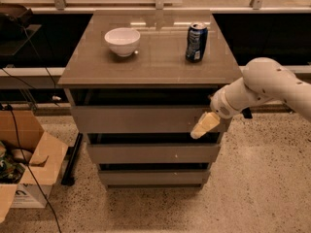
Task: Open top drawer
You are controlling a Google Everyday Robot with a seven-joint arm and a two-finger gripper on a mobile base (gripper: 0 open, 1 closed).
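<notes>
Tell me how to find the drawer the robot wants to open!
Find the grey-brown cabinet with a white bowl and a blue can on top. Its three drawer fronts are stacked, and the top drawer is the highest one. It is the tallest and widest, and the robot's pale pincer hovers by its end below the can.

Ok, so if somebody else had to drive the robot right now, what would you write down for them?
Gripper: in front of the right end of the top drawer, low on its face. Whether it touches the front cannot be told.
Top drawer: its front sits under the cabinet top and does not look pulled out.
Done: the gripper is at the drawer.
Left: get a hold on the front, then pull the drawer out.
Note: a bowl and a can stand on the cabinet top, so a smooth pull is probably wise.
</notes>
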